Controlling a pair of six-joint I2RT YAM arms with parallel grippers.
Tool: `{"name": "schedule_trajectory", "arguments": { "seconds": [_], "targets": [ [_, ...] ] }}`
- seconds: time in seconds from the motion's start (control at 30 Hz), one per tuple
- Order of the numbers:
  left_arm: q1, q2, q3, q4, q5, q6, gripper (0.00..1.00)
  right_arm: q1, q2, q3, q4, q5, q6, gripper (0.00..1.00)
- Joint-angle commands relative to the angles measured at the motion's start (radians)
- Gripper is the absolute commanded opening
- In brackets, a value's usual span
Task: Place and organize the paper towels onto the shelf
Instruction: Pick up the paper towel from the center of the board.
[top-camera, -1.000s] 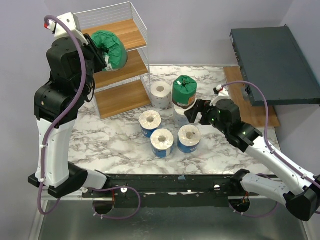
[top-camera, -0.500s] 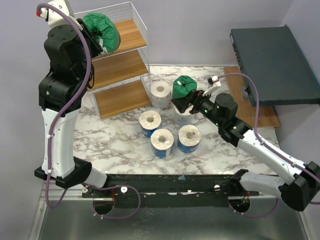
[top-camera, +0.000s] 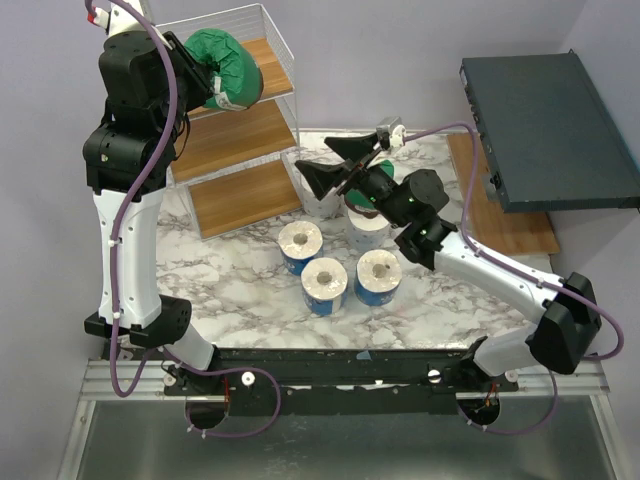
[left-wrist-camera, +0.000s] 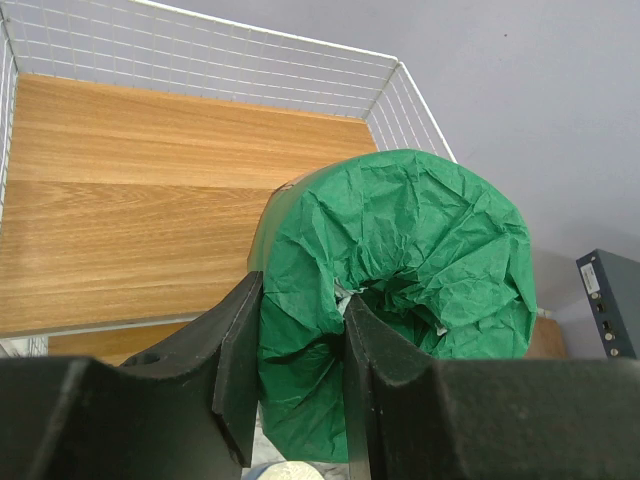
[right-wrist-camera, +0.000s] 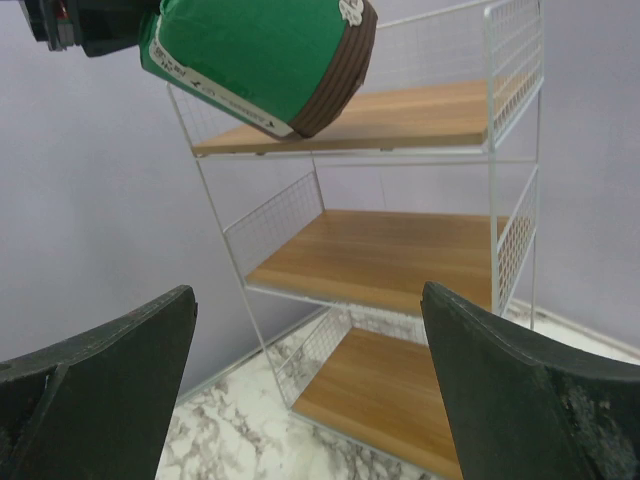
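My left gripper (left-wrist-camera: 300, 335) is shut on a green-wrapped paper towel roll (left-wrist-camera: 400, 250), one finger in its core and one outside. It holds the roll (top-camera: 228, 68) tilted in the air at the front of the shelf's top board (top-camera: 268, 58); the right wrist view shows the roll (right-wrist-camera: 260, 50) just above that board's front edge (right-wrist-camera: 400, 115). My right gripper (top-camera: 337, 163) is raised above the table and open wide, pointing at the shelf (right-wrist-camera: 400, 250) with nothing between its fingers. Three blue-printed rolls (top-camera: 325, 283) stand upright on the marble table. A second green roll is mostly hidden behind my right gripper.
A plain white roll (top-camera: 322, 207) stands by the shelf's right foot, partly behind my right gripper's finger. A dark grey flat box (top-camera: 550, 120) lies at the back right on a wooden stand (top-camera: 500, 215). The shelf's middle board (top-camera: 240, 135) and bottom board (top-camera: 245, 195) hold nothing.
My left arm has moved the green roll a little sideways at the top board's height. My right gripper has risen from beside the table rolls and swung left toward the shelf.
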Motion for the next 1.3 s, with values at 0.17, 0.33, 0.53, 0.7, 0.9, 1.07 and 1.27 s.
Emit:
{"name": "schedule_trajectory", "arguments": {
  "seconds": [0.17,0.33,0.53,0.7,0.9,1.07,1.27],
  "targets": [
    [0.052,0.001,0.034,0.039,0.114,-0.056,0.27,0.027,0.197,0.175,0.228,-0.065,-0.112,0.98],
    [0.052,0.016,0.032,0.043,0.128,-0.054,0.26,0.082,0.266,0.271,0.255,-0.038,-0.208,0.98],
    [0.052,0.018,0.029,0.043,0.119,-0.035,0.27,0.108,0.332,0.345,0.277,-0.022,-0.25,0.98],
    [0.054,0.025,0.027,0.046,0.113,-0.024,0.27,0.15,0.399,0.436,0.235,0.02,-0.372,0.98],
    [0.055,0.031,0.027,0.053,0.118,-0.024,0.3,0.182,0.516,0.616,0.132,0.138,-0.46,0.98],
    [0.055,0.031,0.026,0.055,0.123,-0.027,0.31,0.183,0.589,0.72,0.089,0.193,-0.479,0.99],
    [0.055,0.034,0.012,0.049,0.134,-0.028,0.33,0.182,0.651,0.817,0.056,0.243,-0.519,0.99]
  ]
}}
